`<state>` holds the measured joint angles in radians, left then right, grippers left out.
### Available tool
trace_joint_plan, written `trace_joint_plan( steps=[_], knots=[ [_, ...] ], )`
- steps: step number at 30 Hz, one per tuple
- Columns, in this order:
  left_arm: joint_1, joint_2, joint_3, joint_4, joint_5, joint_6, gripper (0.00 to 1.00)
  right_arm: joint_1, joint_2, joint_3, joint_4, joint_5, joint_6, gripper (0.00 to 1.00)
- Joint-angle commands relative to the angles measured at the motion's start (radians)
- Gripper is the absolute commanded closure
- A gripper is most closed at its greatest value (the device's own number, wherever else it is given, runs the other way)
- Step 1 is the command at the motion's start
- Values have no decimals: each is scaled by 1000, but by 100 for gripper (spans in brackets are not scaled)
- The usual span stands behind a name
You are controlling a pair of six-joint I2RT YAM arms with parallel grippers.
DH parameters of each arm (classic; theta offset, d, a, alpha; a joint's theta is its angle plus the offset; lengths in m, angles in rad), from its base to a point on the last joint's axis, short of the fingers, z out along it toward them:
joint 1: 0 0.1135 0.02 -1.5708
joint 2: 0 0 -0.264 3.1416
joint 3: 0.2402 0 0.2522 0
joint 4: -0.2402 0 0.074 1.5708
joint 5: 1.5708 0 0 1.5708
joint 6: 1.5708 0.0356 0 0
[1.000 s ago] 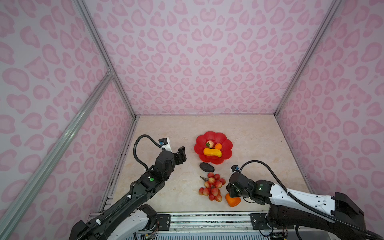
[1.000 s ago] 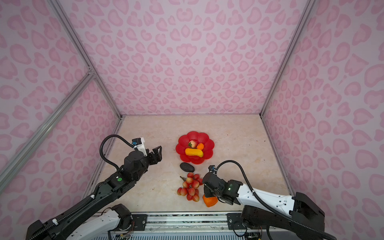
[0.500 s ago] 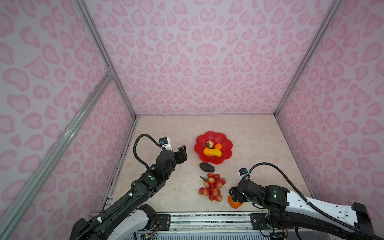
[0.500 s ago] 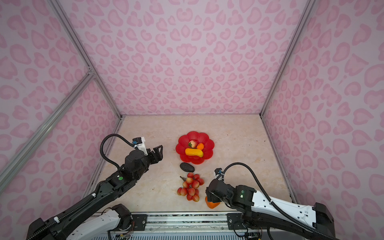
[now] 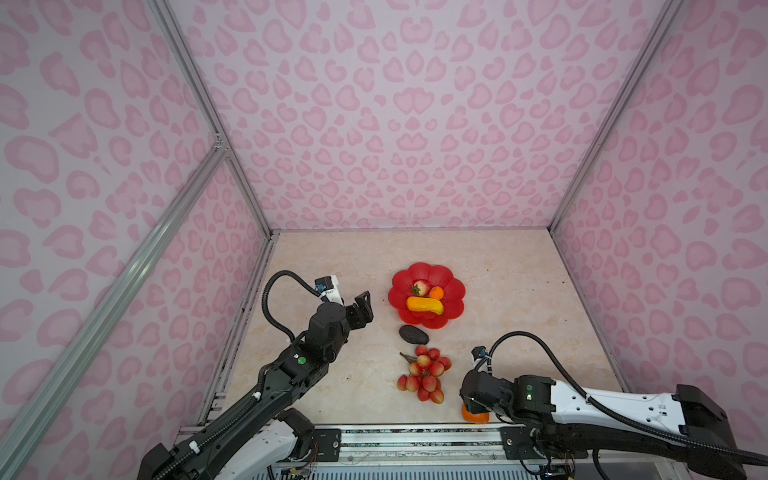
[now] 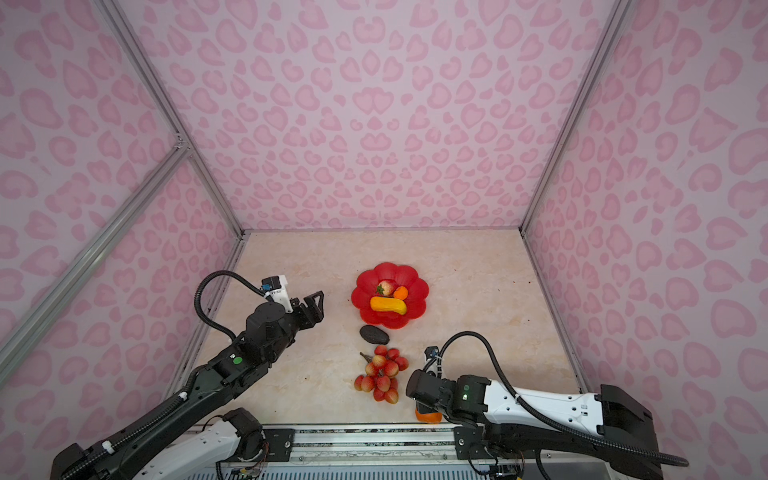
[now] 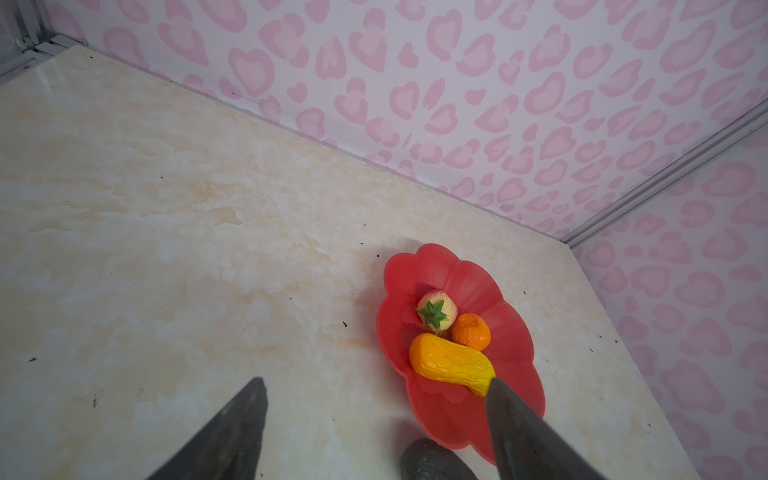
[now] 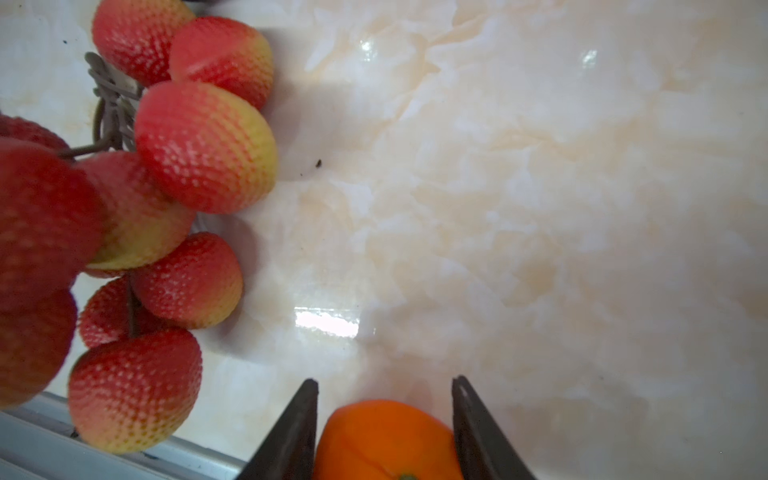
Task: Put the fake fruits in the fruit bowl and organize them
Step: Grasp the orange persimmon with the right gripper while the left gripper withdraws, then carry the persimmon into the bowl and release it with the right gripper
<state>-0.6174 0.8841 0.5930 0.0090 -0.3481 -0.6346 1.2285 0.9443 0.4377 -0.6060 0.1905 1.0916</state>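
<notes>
The red scalloped fruit bowl [image 5: 451,279] holds a strawberry [image 5: 420,287], a small orange [image 5: 436,293] and a yellow-orange long fruit [image 5: 424,305]. In front of the bowl lie a dark oval [image 5: 413,334] and a bunch of red berries [image 5: 424,374]. The larger orange [image 8: 386,440] sits at the table's front edge, with my right gripper [image 8: 383,379] closing on it, a finger on each side. In a top view the wrist covers most of this orange [image 5: 474,416]. My left gripper [image 5: 362,307] hangs open and empty, left of the bowl [image 7: 469,274].
A metal rail [image 5: 415,430] runs along the front edge right beside the larger orange. Pink patterned walls close in the table on three sides. Bare tabletop [image 5: 519,291] lies right of the bowl.
My right arm has dropped forward over the larger orange, its jaws opening wide and then closing on it. The orange has shifted slightly toward the front edge. The left arm has barely moved.
</notes>
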Motion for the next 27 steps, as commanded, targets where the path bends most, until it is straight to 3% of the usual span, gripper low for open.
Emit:
trace_joint_plan(
  steps=[1, 2, 4, 7, 11, 17, 21, 27],
  knots=[
    [-1, -1, -5, 14, -9, -11, 17, 0, -15, 7, -10, 36, 30, 67],
    [-1, 1, -5, 15, -7, -13, 16, 0, -23, 11, -16, 52, 30, 70],
    [-1, 6, -4, 15, -5, -13, 17, -1, -38, 30, -34, 92, 16, 92],
    [0, 12, -2, 14, -2, -13, 16, -9, -60, 65, -88, 139, -1, 98],
    [0, 11, -6, 15, -3, -11, 16, -83, -89, 113, -123, 159, -78, 99],
    [0, 5, -21, 7, 4, -15, 16, -349, -95, 243, -58, 124, -344, 97],
    [1, -7, -35, 1, 12, -23, 16, -487, 21, 349, 70, 85, -497, 96],
    [2, -10, -37, -14, 91, -5, 16, -579, 276, 500, 278, 66, -623, 95]
  ],
)
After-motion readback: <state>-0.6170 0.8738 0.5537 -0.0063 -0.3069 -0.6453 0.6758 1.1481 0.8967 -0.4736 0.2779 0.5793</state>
